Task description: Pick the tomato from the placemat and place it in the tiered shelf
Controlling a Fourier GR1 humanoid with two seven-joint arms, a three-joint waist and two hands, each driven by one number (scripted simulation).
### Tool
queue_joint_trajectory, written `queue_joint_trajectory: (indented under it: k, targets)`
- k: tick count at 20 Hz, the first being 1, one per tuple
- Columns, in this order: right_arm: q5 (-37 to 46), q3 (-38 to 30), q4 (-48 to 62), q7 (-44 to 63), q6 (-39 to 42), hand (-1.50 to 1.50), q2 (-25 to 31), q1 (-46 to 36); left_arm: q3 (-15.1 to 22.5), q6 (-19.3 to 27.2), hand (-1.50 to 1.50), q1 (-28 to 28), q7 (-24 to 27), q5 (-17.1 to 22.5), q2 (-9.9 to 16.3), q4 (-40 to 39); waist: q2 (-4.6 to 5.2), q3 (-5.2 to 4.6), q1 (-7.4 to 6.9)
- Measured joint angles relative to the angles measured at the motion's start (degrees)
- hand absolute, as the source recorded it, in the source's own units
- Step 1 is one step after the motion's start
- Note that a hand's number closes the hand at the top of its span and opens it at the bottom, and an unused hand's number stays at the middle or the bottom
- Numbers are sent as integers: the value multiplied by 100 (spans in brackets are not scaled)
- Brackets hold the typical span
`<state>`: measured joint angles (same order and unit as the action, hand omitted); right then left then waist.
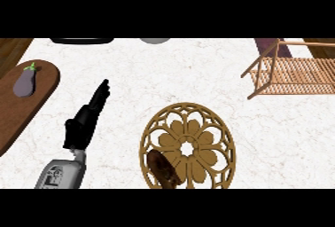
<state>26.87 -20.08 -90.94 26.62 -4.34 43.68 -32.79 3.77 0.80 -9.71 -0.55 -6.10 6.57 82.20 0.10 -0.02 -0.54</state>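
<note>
Looking down at the white marble counter [196, 80], you are seeing only one hand: the left hand [86, 122] is hovering left of centre, its black fingers [101, 94] lying straight and together, pointing up and away, and it is holding nothing. Its grey forearm [60, 174] is coming in from the lower edge. The right hand is not showing anywhere.

Near the bottom centre you are looking at the placemat [188, 146], an oval of tan openwork with a flower pattern, lying flat on the counter. A dark brownish, elongated thing [163, 168] is sitting on its lower-left part; you cannot tell whether this is the tomato, since it is showing neither a round shape nor a red colour.

The tiered shelf [291, 73], made of light wooden slats, is standing at the upper right, well apart from the placemat and from the hand.

At the left edge a brown wooden board [26, 111] is carrying a purple eggplant [26, 80] with a green stem. Along the top edge a dark object [82, 40] and a grey round one [155, 40] are only partly showing.
</note>
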Motion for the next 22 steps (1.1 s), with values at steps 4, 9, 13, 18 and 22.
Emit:
queue_joint_trajectory:
  k: [4,9,13,18,22]
  targets:
    - [400,238,654,-709,-396,150,-52,-197,12,-45,0,80,-64,9,-11,119,7,2,-28]
    - [555,236,1741,-1409,-968,150,-294,-587,3,-38,0,-6,-72,-37,-68,66,11,2,-33]
    - [-123,-192,2272,-1933,-1188,150,-613,-926,-11,-44,0,-27,-75,-50,-63,64,20,8,-59]
    - [-521,-463,3303,-2747,-1303,150,-626,-1341,-42,-13,0,-222,-133,-88,-121,-32,20,6,-46]
    - [-776,-654,4016,-3397,-1255,150,-484,-1481,-63,-36,0,-152,-121,-117,-107,-16,17,6,-34]
